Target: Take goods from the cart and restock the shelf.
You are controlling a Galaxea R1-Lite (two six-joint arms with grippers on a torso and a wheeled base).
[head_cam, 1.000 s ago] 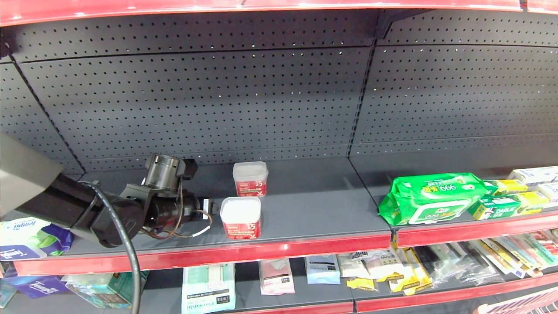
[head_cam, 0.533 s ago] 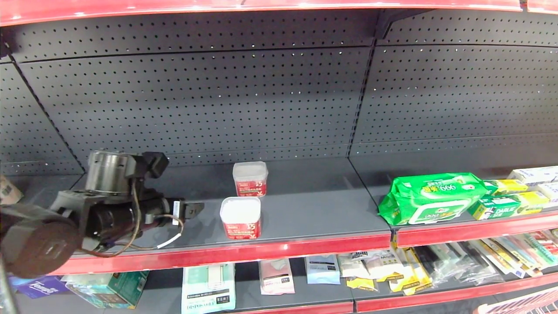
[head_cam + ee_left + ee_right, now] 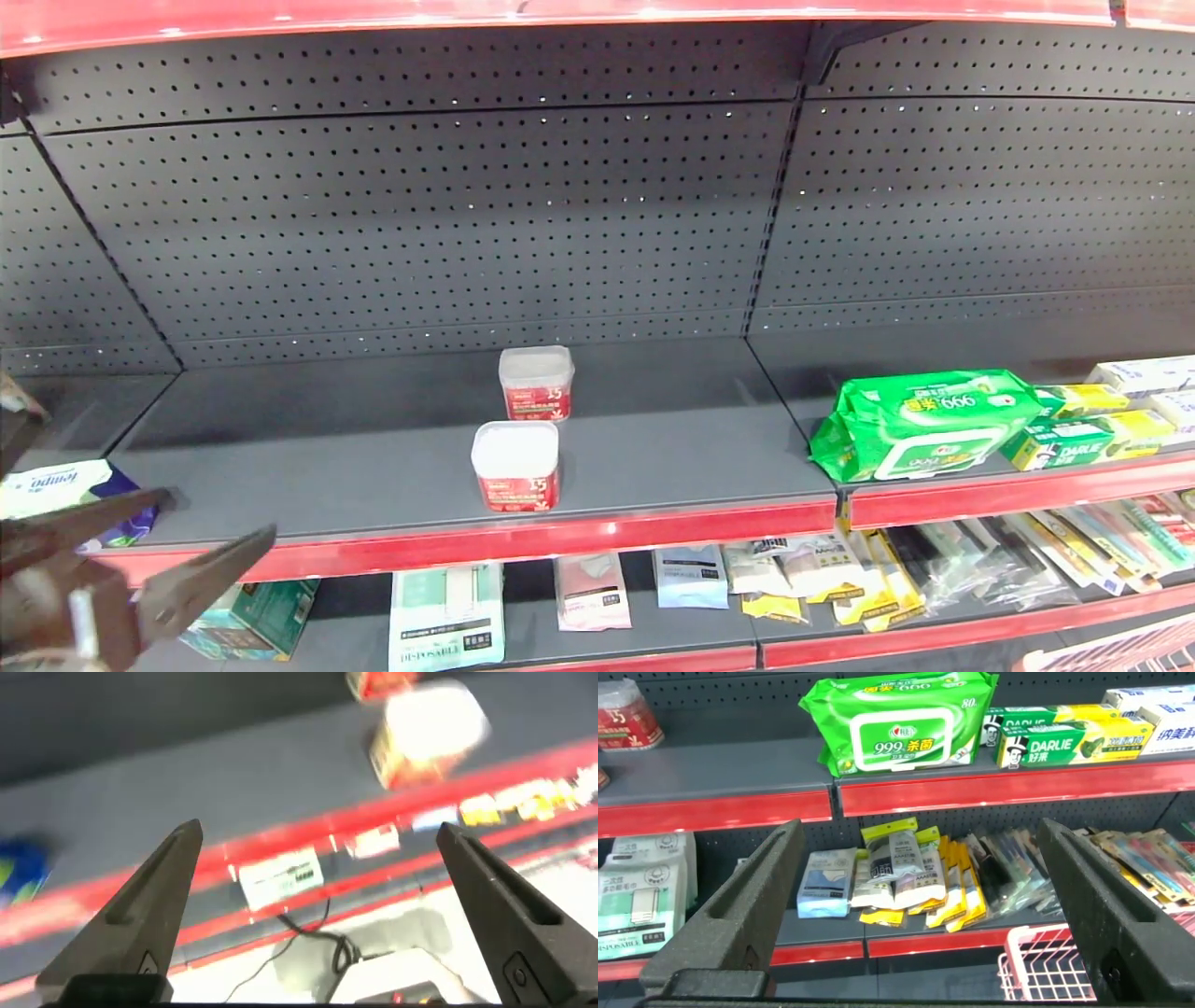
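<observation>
Two red-and-white tubs stand on the grey shelf point(image 3: 355, 448), one near the front edge point(image 3: 516, 464) and one behind it point(image 3: 536, 381). My left gripper point(image 3: 221, 513) is at the lower left, in front of the shelf's red edge, open and empty, well left of the front tub. The left wrist view shows its fingers point(image 3: 149, 905) spread, with the front tub point(image 3: 425, 733) blurred beyond them. My right gripper point(image 3: 920, 831) is open and empty, held low before the lower shelves, with a pink wire cart point(image 3: 1046, 966) under it.
A green wipes pack point(image 3: 920, 415) and toothpaste boxes point(image 3: 1083, 434) lie on the right section of the shelf. A tissue pack point(image 3: 56, 485) lies at the far left. Packets lie on the lower shelf, with gaps between them. Bare shelf lies on both sides of the tubs.
My left arm has pulled back from beside the front tub to the lower left, off the shelf. Both tubs stay where they were.
</observation>
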